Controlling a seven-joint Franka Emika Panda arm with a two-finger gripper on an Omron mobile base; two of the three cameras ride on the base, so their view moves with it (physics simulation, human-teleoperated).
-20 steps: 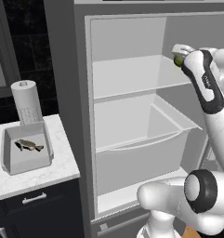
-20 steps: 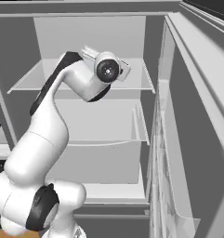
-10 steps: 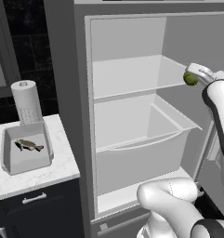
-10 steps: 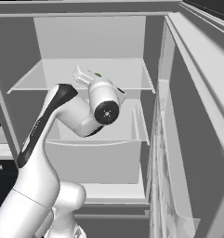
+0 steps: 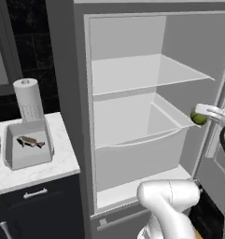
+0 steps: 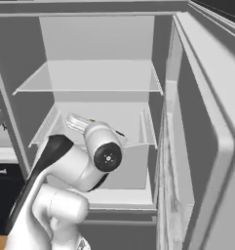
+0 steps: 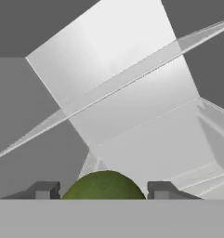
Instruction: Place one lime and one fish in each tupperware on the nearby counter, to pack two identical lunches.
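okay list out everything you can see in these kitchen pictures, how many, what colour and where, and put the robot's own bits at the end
lime: one, green, between the gripper's fingers, in front of the open fridge
fish: one, dark grey-brown, lying inside the tupperware
tupperware: one fully seen, pale grey, on the counter left of the fridge; the edge of another container at the far left
paper towel roll: one, white, upright behind the tupperware
counter: one, white marbled, above black cabinets
fridge: one, grey, door open, bare white shelves and a drawer
fridge door: one, grey, swung open at right
gripper: one, white with dark tips, shut on the lime
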